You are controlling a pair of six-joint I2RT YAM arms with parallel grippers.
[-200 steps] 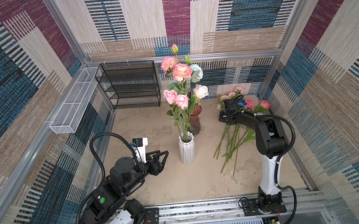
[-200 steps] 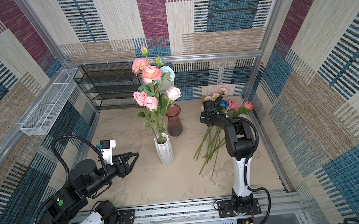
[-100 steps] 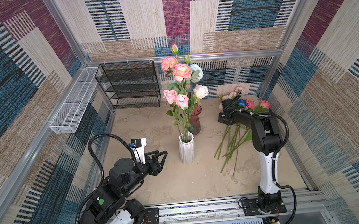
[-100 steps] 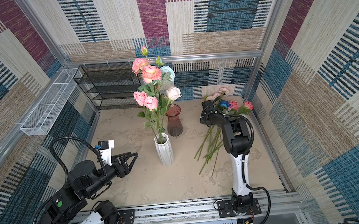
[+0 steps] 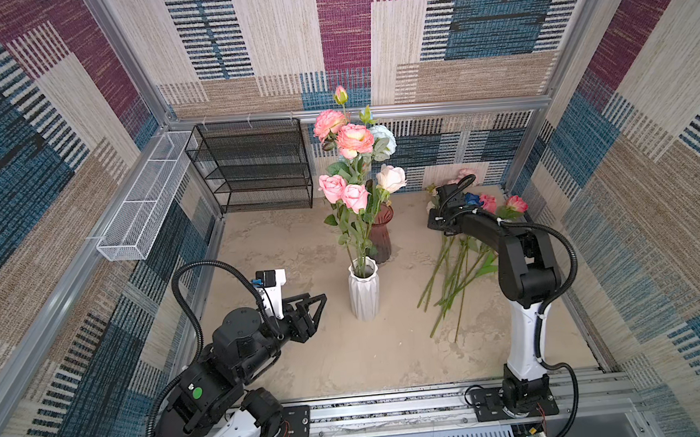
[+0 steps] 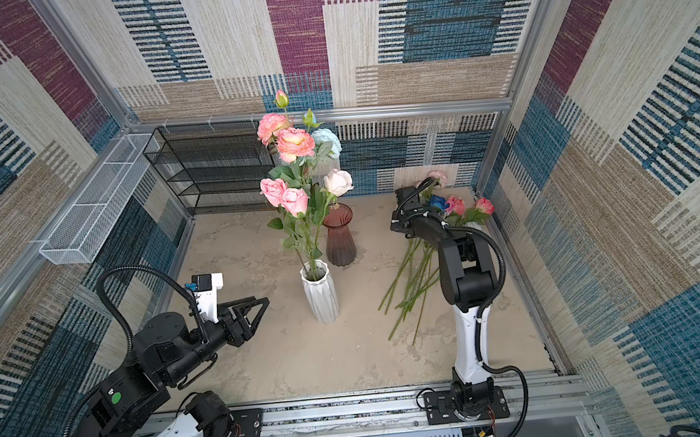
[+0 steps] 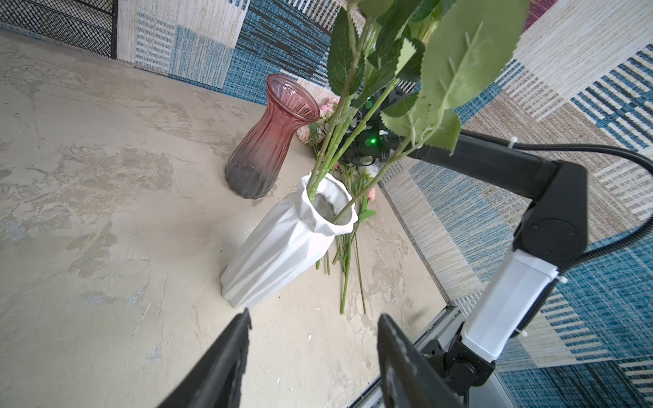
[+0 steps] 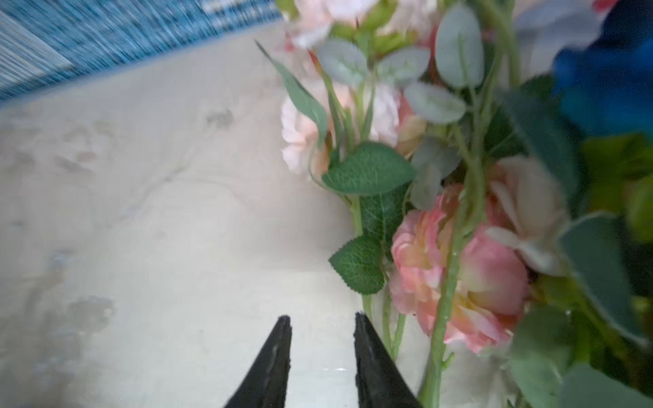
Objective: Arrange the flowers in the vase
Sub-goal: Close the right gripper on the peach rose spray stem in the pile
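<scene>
No word, number or brand mark can be read anywhere I look. The only marking of the kind is a plain green sticker [image 5: 197, 392], a round dot on the left arm [image 5: 239, 334], and it carries no writing.
</scene>
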